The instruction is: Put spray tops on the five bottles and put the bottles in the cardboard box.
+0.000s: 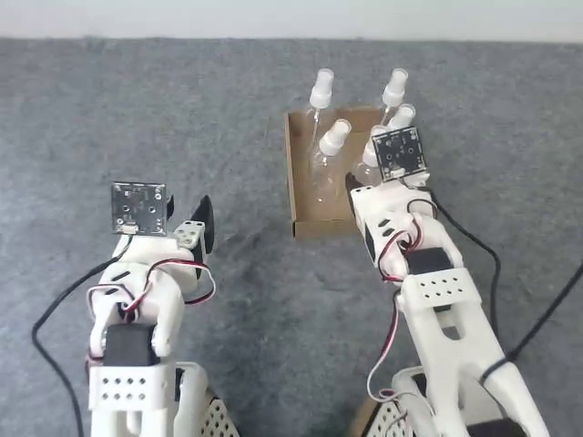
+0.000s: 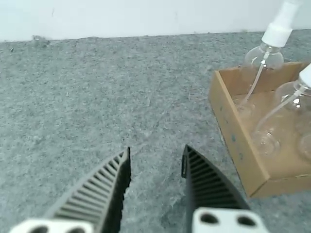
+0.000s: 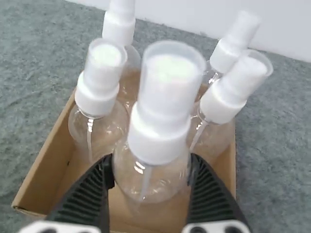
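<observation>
The cardboard box [image 1: 293, 182] stands on the grey mat at the middle back. Several clear bottles with white spray tops stand in it, such as one at the far left [image 1: 321, 91] and one nearer [image 1: 334, 137]. In the right wrist view my right gripper [image 3: 150, 162] is shut on a capped bottle [image 3: 160, 111], held upright inside the box [image 3: 43, 165] among the others [image 3: 97, 92]. My left gripper [image 2: 156, 150] is open with nothing in it over the mat, left of the box [image 2: 238, 141]. The same left gripper [image 1: 202, 223] also shows from above.
Grey mat covers the whole table, with a pale wall along its far edge. The right arm [image 1: 401, 228] stretches over the box's near right corner. Cables trail beside both arm bases at the front.
</observation>
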Controlling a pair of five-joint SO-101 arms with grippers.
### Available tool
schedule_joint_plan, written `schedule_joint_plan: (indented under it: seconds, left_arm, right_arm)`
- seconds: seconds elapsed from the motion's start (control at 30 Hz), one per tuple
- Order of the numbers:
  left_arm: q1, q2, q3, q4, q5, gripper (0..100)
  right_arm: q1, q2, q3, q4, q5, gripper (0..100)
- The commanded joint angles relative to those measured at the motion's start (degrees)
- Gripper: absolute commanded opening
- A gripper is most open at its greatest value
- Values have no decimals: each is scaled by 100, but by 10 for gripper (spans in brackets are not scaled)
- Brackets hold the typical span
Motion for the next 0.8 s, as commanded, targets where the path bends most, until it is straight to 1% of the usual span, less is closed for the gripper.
schedule_joint_plan:
  seconds: [0.0,0.17,0.77]
  left_arm:
    - [-35,44,-57,-158,-9,155]
    - [-35,44,-48,-158,-9,155]
    - [-35,44,-48,-158,-9,155]
  right_arm:
    - [48,251,-53,-303,-53,6]
    - [66,681,-35,-585,-53,6]
    - [31,699,149,-541,-53,7]
